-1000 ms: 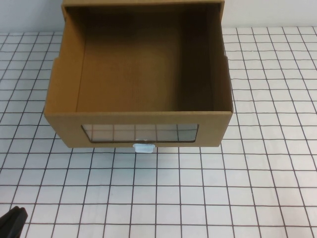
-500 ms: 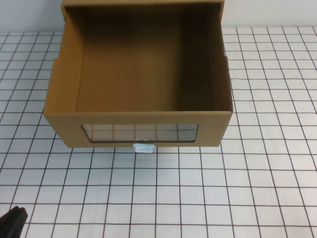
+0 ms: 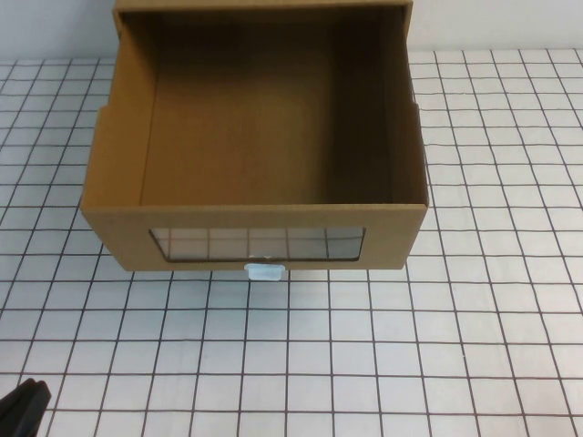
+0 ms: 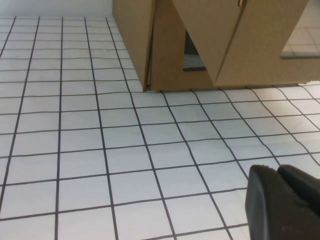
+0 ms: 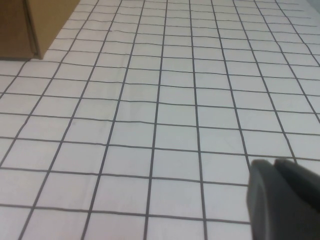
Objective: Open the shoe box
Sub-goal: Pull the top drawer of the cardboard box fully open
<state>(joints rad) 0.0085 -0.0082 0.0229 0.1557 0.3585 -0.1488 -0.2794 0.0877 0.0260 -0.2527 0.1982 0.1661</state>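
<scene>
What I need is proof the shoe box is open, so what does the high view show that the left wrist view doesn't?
High view only: the shoe box's open top and bare inside, plus the pale tab below its front window. Left wrist view only: a slanted cardboard panel at the box's side. Both: box, gridded table, and the left claw, parked at the table's near left. The right claw, over the grid, appears in neither.

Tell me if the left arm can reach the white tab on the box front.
Probably yes: only bare table lies between the left gripper, near-left corner, and the tab. The right gripper, shut, sits apart from the box.
</scene>
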